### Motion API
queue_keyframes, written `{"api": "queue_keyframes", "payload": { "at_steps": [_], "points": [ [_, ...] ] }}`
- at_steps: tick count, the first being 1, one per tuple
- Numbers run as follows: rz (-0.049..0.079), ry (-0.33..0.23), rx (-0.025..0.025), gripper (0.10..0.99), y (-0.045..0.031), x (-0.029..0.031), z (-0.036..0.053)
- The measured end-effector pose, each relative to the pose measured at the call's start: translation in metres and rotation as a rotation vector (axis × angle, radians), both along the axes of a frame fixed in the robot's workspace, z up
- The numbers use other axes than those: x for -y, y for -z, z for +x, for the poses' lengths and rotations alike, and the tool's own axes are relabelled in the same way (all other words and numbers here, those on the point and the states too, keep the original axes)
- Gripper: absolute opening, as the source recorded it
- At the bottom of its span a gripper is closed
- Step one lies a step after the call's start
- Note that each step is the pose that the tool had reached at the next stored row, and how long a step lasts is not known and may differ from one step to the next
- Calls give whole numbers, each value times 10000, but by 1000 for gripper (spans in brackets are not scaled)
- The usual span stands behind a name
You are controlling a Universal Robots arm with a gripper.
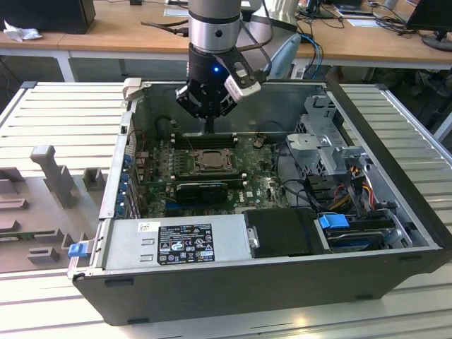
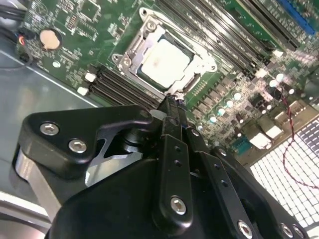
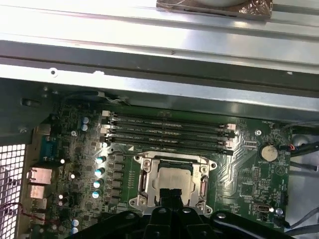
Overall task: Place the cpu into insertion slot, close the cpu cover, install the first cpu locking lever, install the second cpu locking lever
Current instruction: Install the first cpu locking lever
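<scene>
The pincer (image 2: 173,104) hangs on the arm inside the open computer case (image 1: 282,289), its two fingers drawn narrow, flank against flank, with nothing visible between them. Held that thin, they work as a single slim tip, suited to pushing on small socket hardware and not to carrying a chip. In both wrist views the tip hovers well above the insertion slot (image 1: 212,161), clear of it.

Straight under and just ahead of the tip lies the cpu (image 3: 174,179), flat and square in the slot, its pale top facing up. The cpu cover (image 2: 132,50) lies down around it, its silvery frame ringing the chip, which shows through the cut-out. So placing the chip and closing the cover look done. How the frame is latched cannot be judged here.

Beyond the slot, on its far side from the pincer, run the long black memory sticks (image 3: 169,132), parallel to that edge. The green motherboard (image 3: 249,184) spreads out all round below the pincer, with a round coin battery (image 3: 269,152) off to one side. The case stands on a slatted table (image 1: 63,113).
</scene>
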State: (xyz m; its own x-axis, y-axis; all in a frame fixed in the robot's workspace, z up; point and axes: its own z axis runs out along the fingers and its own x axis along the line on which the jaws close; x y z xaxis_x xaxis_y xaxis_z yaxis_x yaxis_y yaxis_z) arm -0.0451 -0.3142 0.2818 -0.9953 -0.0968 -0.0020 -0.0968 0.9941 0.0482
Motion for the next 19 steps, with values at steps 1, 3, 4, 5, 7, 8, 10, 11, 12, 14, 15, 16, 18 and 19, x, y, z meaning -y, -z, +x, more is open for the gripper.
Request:
{"api": "queue_keyframes", "payload": {
  "at_steps": [1, 3, 4, 5, 7, 8, 10, 11, 12, 14, 15, 16, 18, 19],
  "points": [
    [15, 0, 0, 106, 0, 0, -13],
    [35, 0, 0, 106, 1, 0, -35],
    [40, 0, 0, 106, 1, 0, -44],
    [44, 0, 0, 106, 0, 0, -52],
    [60, 1, 0, 106, 1, 0, -74],
    [62, 0, 0, 106, 1, 0, -79],
    [70, 0, 1, 106, 2, 0, -88],
    [72, 0, 0, 106, 2, 0, -93],
    [76, 0, 0, 106, 2, 0, -97],
    [85, 0, 0, 106, 3, 0, -106],
    [88, 0, 1, 106, 3, 0, -112],
    [90, 0, 0, 106, 4, 0, -118],
    [101, 0, 0, 106, 5, 0, -137],
    [105, 1, 0, 106, 6, 0, -157]
  ]
}}
